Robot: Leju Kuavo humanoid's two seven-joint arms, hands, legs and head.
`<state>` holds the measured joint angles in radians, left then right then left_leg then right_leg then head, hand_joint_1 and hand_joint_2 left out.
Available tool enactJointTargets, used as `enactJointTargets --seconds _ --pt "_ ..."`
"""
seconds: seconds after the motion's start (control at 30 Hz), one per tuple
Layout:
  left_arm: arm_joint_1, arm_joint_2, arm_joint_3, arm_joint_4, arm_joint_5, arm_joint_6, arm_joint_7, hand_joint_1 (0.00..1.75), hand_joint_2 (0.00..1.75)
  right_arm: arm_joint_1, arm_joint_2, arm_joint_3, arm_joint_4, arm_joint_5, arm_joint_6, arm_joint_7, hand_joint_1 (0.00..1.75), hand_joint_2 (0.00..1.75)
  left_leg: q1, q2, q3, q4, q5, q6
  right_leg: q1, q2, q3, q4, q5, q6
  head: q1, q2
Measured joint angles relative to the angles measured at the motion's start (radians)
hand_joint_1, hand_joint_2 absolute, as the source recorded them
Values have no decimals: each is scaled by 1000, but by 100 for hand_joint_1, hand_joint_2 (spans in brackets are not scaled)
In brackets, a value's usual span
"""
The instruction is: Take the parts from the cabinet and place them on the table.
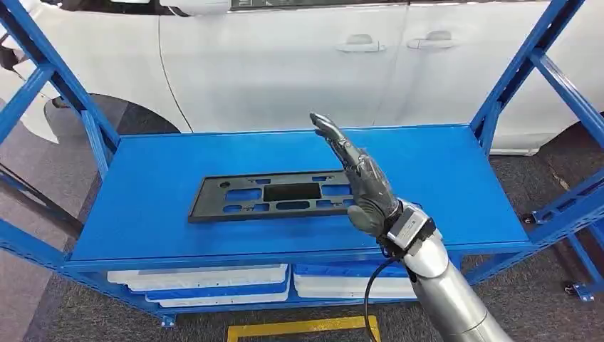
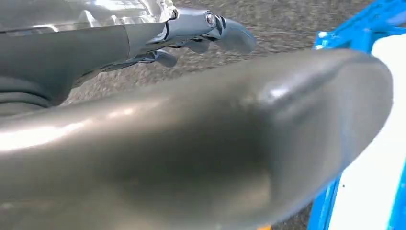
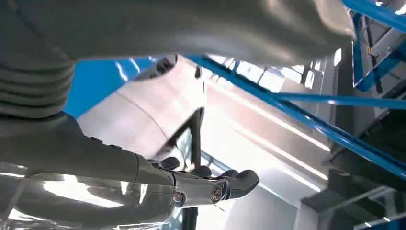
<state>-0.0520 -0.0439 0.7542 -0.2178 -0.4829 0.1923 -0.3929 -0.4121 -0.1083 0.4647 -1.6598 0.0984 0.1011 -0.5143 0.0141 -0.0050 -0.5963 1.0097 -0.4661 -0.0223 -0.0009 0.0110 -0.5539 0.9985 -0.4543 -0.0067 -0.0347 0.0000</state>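
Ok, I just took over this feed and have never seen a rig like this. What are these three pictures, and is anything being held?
The wide picture is the humanoid robot's head view, looking down at a blue metal shelf with a white car behind. A flat black plastic panel with cut-out slots lies on it. The silver arm ends in the right hand, fingers stretched out above the panel's right end, holding nothing. The other two pictures come from wrist cameras, turned at odd angles. The left hand hangs over grey floor, also holding nothing.
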Motion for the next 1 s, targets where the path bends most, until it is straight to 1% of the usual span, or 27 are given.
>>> enactJointTargets --seconds 0.07,0.1,0.13,0.17,0.2,0.23,0.27,0.3,0.33,0.37,0.43,0.47,0.5,0.57,0.6,0.63,0.67,0.7,0.73,0.77,0.8,0.83,0.87,0.9,0.93,0.97,1.0 --pt "0 0 0 0 0 0 0 0 0 0 0 0 0 0 0 0 0 0 0 0 0 0 0 0 0 0 0 0 0 0 0 0" --pt "0 0 0 0 0 0 0 0 0 0 0 0 0 0 0 0 0 0 0 0 -1 1 -1 2 0 0 -1 0 0 1 0 0" --pt "0 0 0 0 0 0 0 0 0 1 0 -1 3 -5 6 6 0 0 -1 0 2 4 30 14 1 -1 -5 2 -4 8 2 0" --pt "1 0 0 0 0 0 0 0 0 2 0 -1 5 -6 10 10 0 0 -1 0 1 6 32 18 1 -1 -4 2 -6 10 1 0" --pt "6 0 0 0 -1 2 1 0 0 0 0 -1 9 -14 28 26 0 175 0 0 2 4 33 25 2 -1 -1 0 -7 17 2 0" --pt "3 0 0 0 -2 3 3 0 0 0 -3 0 16 11 37 40 0 175 6 1 8 -5 37 34 -3 -2 -10 25 -28 28 3 0" --pt "3 0 0 0 -2 3 3 0 0 0 -3 0 19 20 36 41 0 175 6 1 8 -5 36 37 -3 -3 -20 45 -40 30 5 0" --pt "1 0 0 0 -2 4 5 0 0 7 -9 7 35 97 10 47 0 175 5 1 8 -5 33 43 -9 -4 -113 221 -117 40 7 0" --pt "4 0 0 0 -2 5 16 0 0 25 -18 34 54 254 -67 49 0 175 5 0 11 -5 29 44 -13 -5 -181 316 -117 44 8 0" --pt "5 0 1 0 -6 2 31 0 0 27 -21 54 62 366 -132 54 0 175 5 -1 15 -5 26 43 -14 -5 -160 260 -73 42 8 0" --pt "5 -2 1 0 -21 1 80 0 0 28 -26 98 81 558 -257 69 0 175 5 -2 27 -5 20 37 -12 -6 -76 74 25 32 10 0" --pt "5 -2 1 0 -32 0 107 0 0 27 -27 124 94 629 -304 80 0 175 4 -2 29 -5 17 33 -10 -7 -48 8 33 25 10 0" --pt "4 -3 0 1 -40 0 142 0 0 27 -27 151 113 696 -345 96 0 175 -1 -2 29 -3 13 25 -3 -8 -45 3 29 22 8 0" --pt "5 -5 0 1 -52 2 215 0 0 27 -27 203 152 799 -410 121 0 175 2 -1 32 -7 10 15 0 -6 -46 6 24 15 8 0" --pt "6 -7 0 1 -60 7 255 0 0 25 -31 232 178 856 -448 137 0 175 4 -1 36 -13 11 8 2 -5 -44 4 24 8 10 0" --pt "9 -7 0 1 -63 15 281 0 0 21 -32 256 200 905 -475 151 0 175 2 0 37 -10 5 1 -10 -5 -35 -13 32 0 8 0" --pt "12 -8 0 1 -63 25 301 0 0 13 -32 279 223 944 -495 162 0 175 4 0 31 13 -10 0 -8 -7 -27 -19 32 -5 9 0" --pt "14 -11 0 1 -64 33 315 0 0 2 -31 305 250 977 -514 176 0 175 5 0 4 71 -46 -1 -7 -8 -25 -19 32 -10 6 0" --pt "15 -11 0 1 -65 38 319 0 0 -6 -31 324 271 1003 -529 189 0 175 6 0 -34 148 -83 -3 -5 -8 -25 -18 31 -12 7 0" --pt "16 -11 0 1 -66 42 319 0 0 -13 -31 343 295 1034 -550 207 0 175 6 0 -82 236 -119 -5 -2 -10 -25 -18 29 -14 7 0" --pt "18 -11 1 1 -68 43 319 0 0 -18 -31 365 325 1070 -576 232 0 175 5 0 -117 299 -135 -5 1 -11 -25 -16 28 -16 7 0" --pt "22 -11 1 1 -70 43 314 0 0 -26 -29 384 353 1096 -595 250 0 175 5 0 -127 310 -123 -4 3 -11 -25 -14 26 -18 7 0" --pt "25 -11 1 1 -70 42 303 0 0 -35 -24 403 382 1114 -613 263 0 175 5 0 -112 271 -87 -2 4 -9 -23 -12 23 -17 7 0" --pt "26 -11 2 1 -71 42 293 0 0 -41 -20 420 408 1124 -631 271 0 175 5 0 -79 196 -41 1 5 -8 -21 -9 20 -16 7 0" --pt "25 -11 2 1 -73 42 282 0 0 -46 -15 436 433 1131 -649 277 0 175 5 0 -32 97 8 6 6 -8 -20 -4 15 -14 7 0" --pt "25 -11 3 1 -74 41 273 0 0 -49 -8 450 457 1138 -665 279 0 175 5 0 6 11 30 12 6 -8 -19 1 11 -11 7 0" --pt "23 -11 4 1 -79 41 266 0 0 -52 -1 465 484 1139 -679 279 0 175 -3 -1 10 6 21 14 13 -8 -22 4 7 -5 8 0"
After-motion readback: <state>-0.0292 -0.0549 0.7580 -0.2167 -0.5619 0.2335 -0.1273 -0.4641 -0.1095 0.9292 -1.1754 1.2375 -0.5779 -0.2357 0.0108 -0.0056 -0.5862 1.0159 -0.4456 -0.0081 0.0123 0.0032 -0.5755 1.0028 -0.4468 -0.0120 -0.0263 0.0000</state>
